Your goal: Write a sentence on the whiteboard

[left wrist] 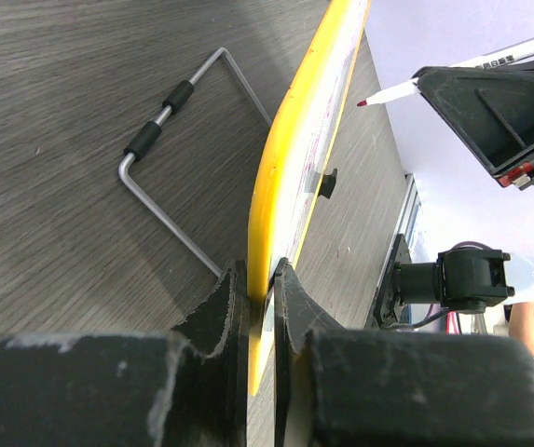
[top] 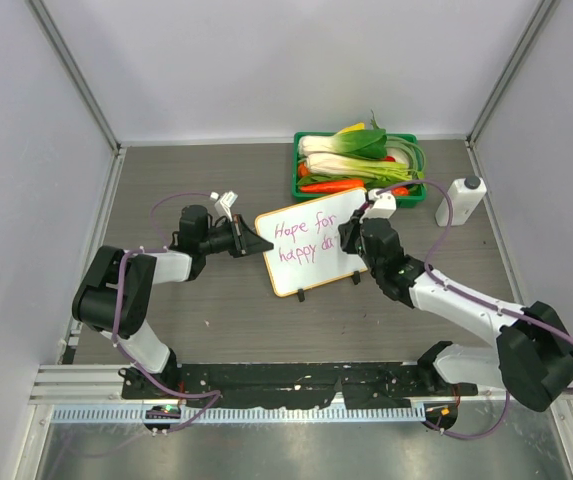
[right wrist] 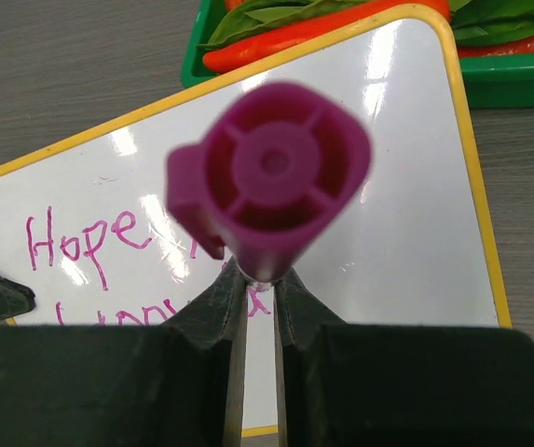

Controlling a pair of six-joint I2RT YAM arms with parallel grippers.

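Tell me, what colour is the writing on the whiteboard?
Pink-magenta; the writing shows best in the right wrist view.

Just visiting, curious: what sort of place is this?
Probably a lab robot test cell: white walls box in the table, with a left arm and right arm mounted at its edge.

Bright, even overhead light fills the top view, with soft, short shadows beneath the arms [top: 136, 290]. In the right wrist view glare patches streak the whiteboard [right wrist: 416, 233], and the close end of the marker [right wrist: 271, 177] is blurred. The left tool [left wrist: 259, 279] looks sharp at the fingertips; the background behind it is washed out.
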